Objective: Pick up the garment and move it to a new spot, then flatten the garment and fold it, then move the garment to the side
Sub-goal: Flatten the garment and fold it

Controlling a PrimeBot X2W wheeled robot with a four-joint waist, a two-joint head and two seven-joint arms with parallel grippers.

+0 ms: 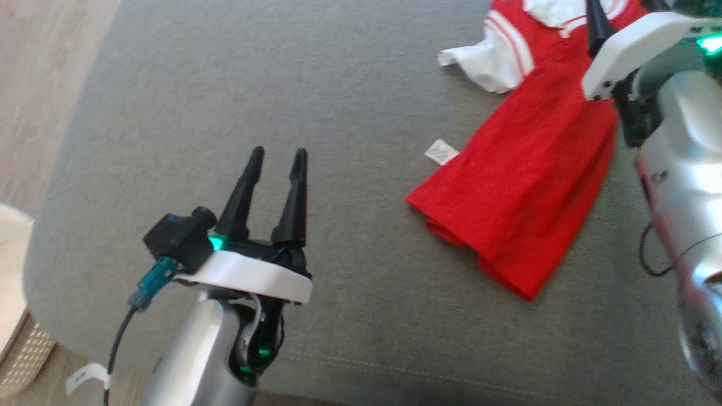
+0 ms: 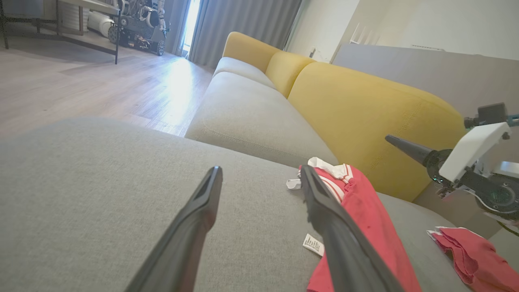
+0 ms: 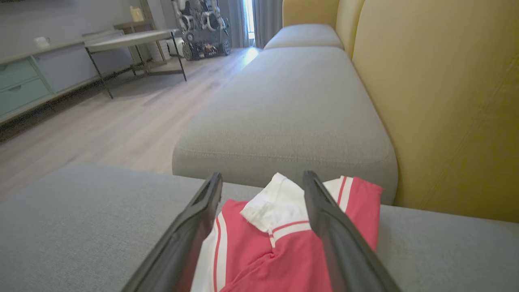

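Garment (image 1: 524, 169), red with white striped collar and sleeve, lies on the grey cushion (image 1: 282, 84), its collar end just beneath the right gripper (image 3: 262, 175). That gripper's fingers stand wide apart and, as far as I can tell, pinch nothing. The left gripper (image 1: 278, 151) hovers well off to the garment's side, fingers also spread and empty. A white label (image 1: 441, 151) pokes out from the garment's edge nearer the left gripper.

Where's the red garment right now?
Head view, upper right: the red garment lies on the grey cushion, collar end at the open jaws of the right gripper, well right of the left gripper.
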